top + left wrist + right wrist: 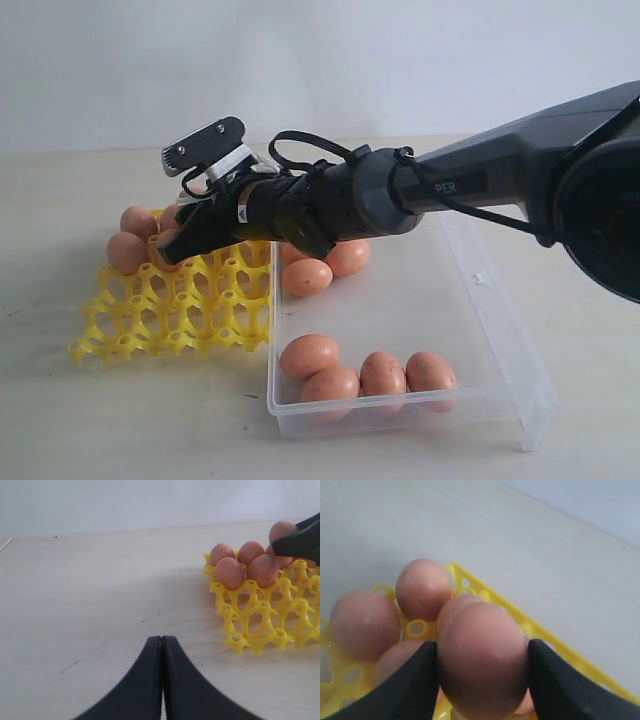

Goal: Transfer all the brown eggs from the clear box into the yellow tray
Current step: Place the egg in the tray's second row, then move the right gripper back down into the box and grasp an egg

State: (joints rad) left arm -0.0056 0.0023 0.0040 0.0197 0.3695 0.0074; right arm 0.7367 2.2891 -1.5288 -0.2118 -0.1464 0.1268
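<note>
Right gripper (172, 250) is clamped on one brown egg (482, 660), fingers (405, 690) across its waist on opposite sides so it hangs steady and can go straight down into a cup. The arm reaches across the middle to the far edge of the yellow tray (170, 322), which sits just left of the clear box (430, 295), touching or nearly so. The held egg hangs low over the tray, right beside the seated eggs (229, 573): at least four, packed in adjacent corner cups. My read is I'm filling from that corner outward, next free cup alongside them. Clearance is tight; a finger could nudge a neighbour on release, so I'd open only a little and lift straight. Can't tell whether the egg is bottomed in a cup yet. Left gripper (161, 680) is closed on nothing, parked raised over bare table (90, 605) beside the tray, out of the way. In the box: near-wall eggs (383, 373), four of them, and far-end eggs (307, 276), at least two, partly hidden by my arm. Well short of done.
</note>
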